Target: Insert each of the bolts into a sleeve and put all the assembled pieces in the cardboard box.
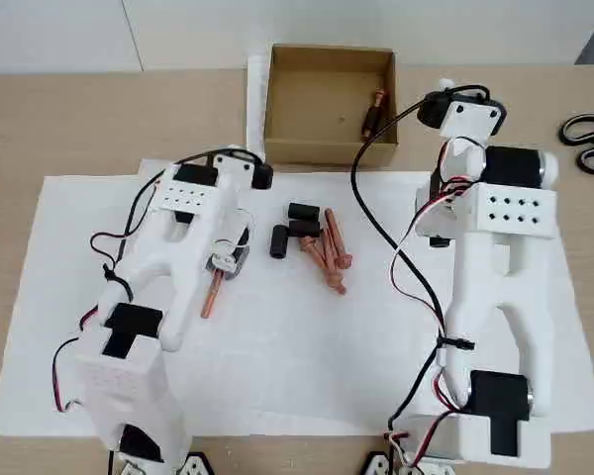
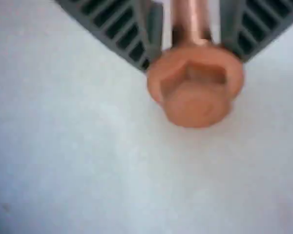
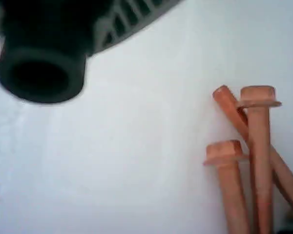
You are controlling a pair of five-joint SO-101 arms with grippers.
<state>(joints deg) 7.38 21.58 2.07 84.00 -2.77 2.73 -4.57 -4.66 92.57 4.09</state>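
My left gripper [image 1: 225,265] is shut on a copper bolt [image 1: 213,294] whose shank slants down to the white paper. In the left wrist view the bolt's hex head [image 2: 195,90] juts out between the grey fingers [image 2: 132,29]. My right gripper [image 1: 438,236] is at the paper's right side, shut on a black sleeve [image 3: 41,73] held just above the paper. Three loose black sleeves [image 1: 300,212] and several copper bolts [image 1: 329,249] lie mid-paper; some of these bolts [image 3: 249,161] lie close by in the right wrist view. The cardboard box [image 1: 282,99] at the back holds one assembled piece [image 1: 373,114].
A white paper sheet [image 1: 307,366] covers the table's middle. Scissors [image 1: 589,139] lie at the far right edge. A black cable [image 1: 376,213] runs across the paper between the bolt pile and the right arm.
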